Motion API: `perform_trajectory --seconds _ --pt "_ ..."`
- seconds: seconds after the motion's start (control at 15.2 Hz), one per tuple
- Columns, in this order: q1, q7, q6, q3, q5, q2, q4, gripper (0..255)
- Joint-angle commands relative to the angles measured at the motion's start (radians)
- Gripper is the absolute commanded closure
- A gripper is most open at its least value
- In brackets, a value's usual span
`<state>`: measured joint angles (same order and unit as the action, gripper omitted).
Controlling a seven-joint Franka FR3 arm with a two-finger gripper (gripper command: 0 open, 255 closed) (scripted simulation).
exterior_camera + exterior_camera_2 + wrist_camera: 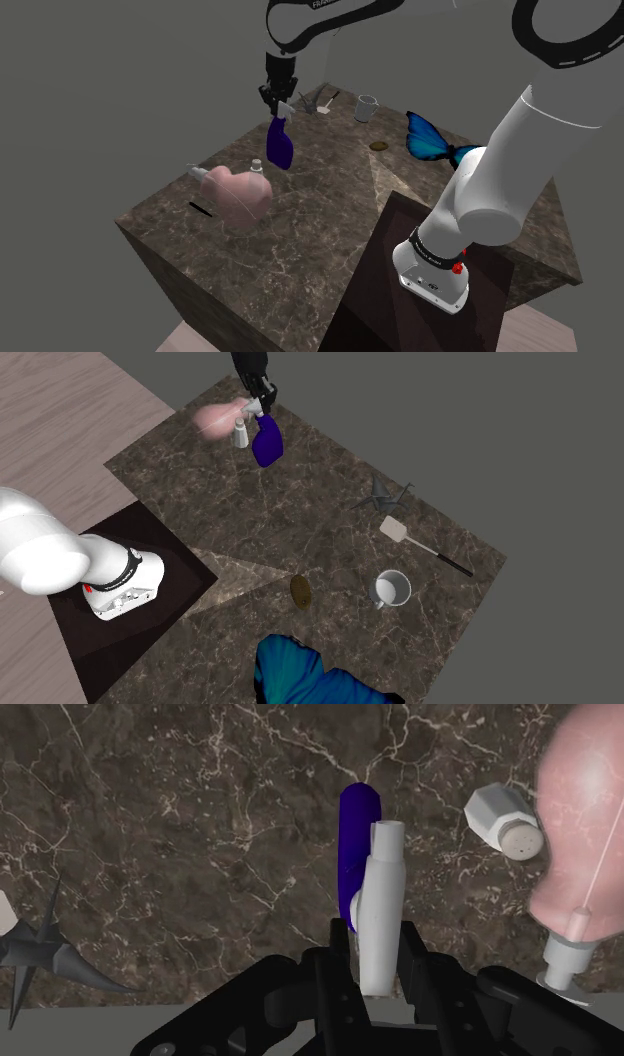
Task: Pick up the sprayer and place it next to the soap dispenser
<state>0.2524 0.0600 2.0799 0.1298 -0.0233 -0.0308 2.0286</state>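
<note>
The sprayer has a dark purple bottle (281, 145) and a pale grey spray head (380, 904). My gripper (280, 108) is shut on that head, and the bottle hangs below it over the dark marble table (300, 250). In the wrist view both fingers (340, 954) clasp the head, with the purple bottle (358, 834) beyond them. The pink soap dispenser (238, 195) lies on the table close beside the sprayer, towards the shoulder view's lower left. From the second exterior view the gripper (256, 407), purple bottle (267, 444) and dispenser (213, 420) sit near the table's far corner.
A small pale faceted shaker (505, 819) sits beside the dispenser (585, 834). Farther along the table are a grey spiky figure (380, 497), a spatula (400, 532), a mug (391, 589), a brown lump (299, 588) and a blue butterfly (430, 138). The arm's stand (400, 300) takes up the near side.
</note>
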Motion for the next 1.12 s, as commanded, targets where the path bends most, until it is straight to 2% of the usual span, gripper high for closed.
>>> perform_trajectory --seconds 0.0,0.33,0.4,0.73,0.99,1.06 --pt "0.0 -0.001 0.004 0.0 0.0 -0.002 0.001 255" --pt "0.0 -0.001 0.004 0.0 0.0 -0.002 0.001 255" --pt "0.0 -0.001 0.004 0.0 0.0 -0.002 0.001 0" --pt "0.0 -0.001 0.004 0.0 0.0 -0.002 0.001 0" --pt "0.002 0.002 -0.119 -0.002 -0.004 0.035 -0.084 0" --pt "0.002 0.002 -0.119 -0.002 -0.004 0.035 -0.084 0"
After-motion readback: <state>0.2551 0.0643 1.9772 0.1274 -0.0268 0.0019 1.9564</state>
